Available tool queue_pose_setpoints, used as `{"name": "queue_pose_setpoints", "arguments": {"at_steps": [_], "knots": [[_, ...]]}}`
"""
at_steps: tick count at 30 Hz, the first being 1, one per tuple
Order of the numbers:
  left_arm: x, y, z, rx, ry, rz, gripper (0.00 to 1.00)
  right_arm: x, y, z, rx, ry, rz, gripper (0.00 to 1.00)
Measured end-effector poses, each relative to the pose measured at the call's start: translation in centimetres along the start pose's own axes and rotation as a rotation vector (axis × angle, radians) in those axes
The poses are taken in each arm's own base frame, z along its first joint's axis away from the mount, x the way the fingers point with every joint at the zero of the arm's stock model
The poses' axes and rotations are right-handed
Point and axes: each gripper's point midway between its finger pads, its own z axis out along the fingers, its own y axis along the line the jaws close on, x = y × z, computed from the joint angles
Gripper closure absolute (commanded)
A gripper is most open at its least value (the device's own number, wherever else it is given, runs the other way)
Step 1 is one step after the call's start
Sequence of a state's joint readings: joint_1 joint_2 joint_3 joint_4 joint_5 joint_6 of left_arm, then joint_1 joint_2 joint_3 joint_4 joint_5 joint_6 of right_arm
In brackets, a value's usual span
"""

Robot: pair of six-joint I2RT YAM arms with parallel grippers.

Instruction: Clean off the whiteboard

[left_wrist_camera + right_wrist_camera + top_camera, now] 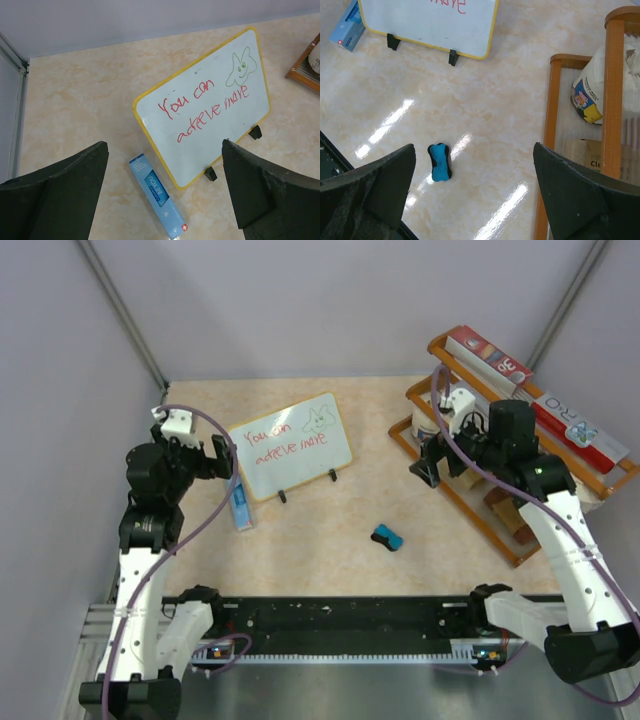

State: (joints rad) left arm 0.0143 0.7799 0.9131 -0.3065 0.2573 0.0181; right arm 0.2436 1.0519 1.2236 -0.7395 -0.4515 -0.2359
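The whiteboard (290,445) stands tilted on two black feet at the back left, with red writing and a green doodle on it. It also shows in the left wrist view (205,107) and partly in the right wrist view (427,22). The blue-black eraser (387,537) lies on the table in the middle, apart from the board; it also shows in the right wrist view (439,162). My left gripper (222,457) is open and empty just left of the board. My right gripper (428,455) is open and empty, raised by the wooden rack, right of the eraser.
A narrow blue marker box (240,506) lies in front of the board's left end and shows in the left wrist view (159,197). A wooden rack (470,495) with boxes and a bag stands at the right. Grey walls close in on both sides.
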Motion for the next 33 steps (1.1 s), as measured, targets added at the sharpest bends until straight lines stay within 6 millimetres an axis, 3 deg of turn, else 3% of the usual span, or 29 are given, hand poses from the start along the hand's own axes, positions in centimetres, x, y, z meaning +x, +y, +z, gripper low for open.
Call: {"name": "queue_pose_setpoints", "arguments": {"at_steps": [18, 25, 33], "knots": [[0.7, 0.4, 0.6, -0.009, 0.021, 0.013, 0.01, 0.1, 1.2, 0.6, -0.005, 0.020, -0.067, 0.01], [0.9, 0.8, 0.7, -0.024, 0.028, 0.035, 0.01, 1.3, 1.2, 1.0, 0.002, 0.052, -0.073, 0.01], [3.0, 1.4, 2.1, -0.020, 0.094, 0.076, 0.02, 2.8, 1.2, 1.4, -0.003, 0.091, -0.083, 0.01]]}}
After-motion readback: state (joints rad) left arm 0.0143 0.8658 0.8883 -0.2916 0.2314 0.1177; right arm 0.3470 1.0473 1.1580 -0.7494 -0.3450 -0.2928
